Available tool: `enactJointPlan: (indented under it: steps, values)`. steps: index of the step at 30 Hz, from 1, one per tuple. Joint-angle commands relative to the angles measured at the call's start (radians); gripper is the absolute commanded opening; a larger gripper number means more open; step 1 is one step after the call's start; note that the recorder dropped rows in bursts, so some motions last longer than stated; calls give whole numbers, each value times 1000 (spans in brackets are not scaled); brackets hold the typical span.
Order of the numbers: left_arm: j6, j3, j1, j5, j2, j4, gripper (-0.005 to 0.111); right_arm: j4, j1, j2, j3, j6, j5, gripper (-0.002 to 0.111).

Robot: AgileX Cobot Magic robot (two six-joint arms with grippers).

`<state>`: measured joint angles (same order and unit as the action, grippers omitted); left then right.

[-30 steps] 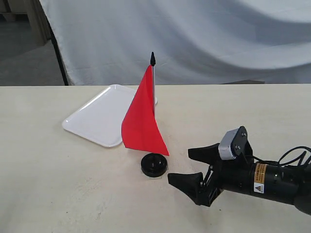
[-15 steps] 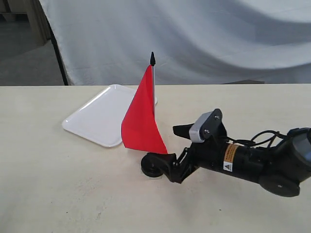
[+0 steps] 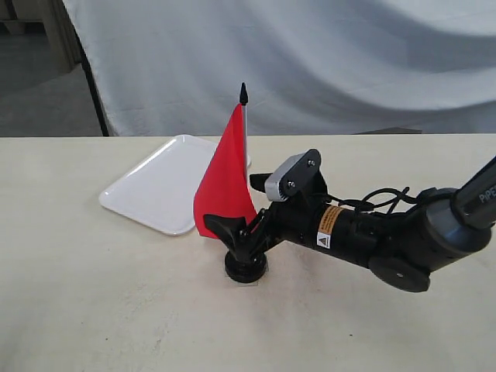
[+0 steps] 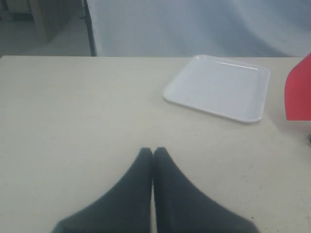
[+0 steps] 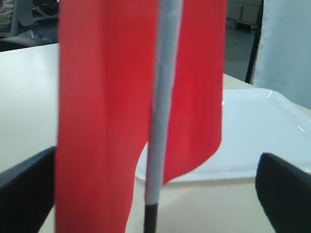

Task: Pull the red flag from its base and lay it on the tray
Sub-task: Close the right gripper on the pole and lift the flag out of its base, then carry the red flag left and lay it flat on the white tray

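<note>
Pincer fingers on the right arm stood wide apart: the right pincer (image 3: 233, 201) (image 5: 155, 194) was open and held nothing. It sat just above the base (image 3: 246, 267), one finger on each side of the pole that rose from it. In the right wrist view the grey pole ran up the gap between the two dark fingers, and neither finger touched it. The red flag (image 3: 225, 186) (image 5: 97, 97) stood upright in the base, its cloth hanging down towards the base on the near-left side of the pole and its black tip (image 3: 243, 94) straight above the base. The base rested flat on the table (image 3: 116, 310). The tray (image 3: 159, 186) (image 5: 262, 131) lay on the table beyond the base and to its left in the exterior view, close to the base but apart from it. The left pincer (image 4: 153, 151) was closed on nothing, its fingers pressed together low over bare table, well away from the base; its view showed the tray (image 4: 218, 87) and an edge of the red cloth (image 4: 299, 94).
</note>
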<state>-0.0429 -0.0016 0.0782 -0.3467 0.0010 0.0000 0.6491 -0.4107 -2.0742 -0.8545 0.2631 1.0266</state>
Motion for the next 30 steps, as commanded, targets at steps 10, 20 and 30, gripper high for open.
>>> enactJointPlan:
  steps: [10, 20, 30]
  values:
    - [1, 2, 4, 4, -1, 0, 0, 13, 0, -2, -5, 20, -44, 0]
    - [1, 2, 4, 4, -1, 0, 0, -51, -64, 266, -78, 6, -487, -1]
    - [1, 2, 4, 4, -1, 0, 0, -47, -208, 156, -499, -358, -1082, -1]
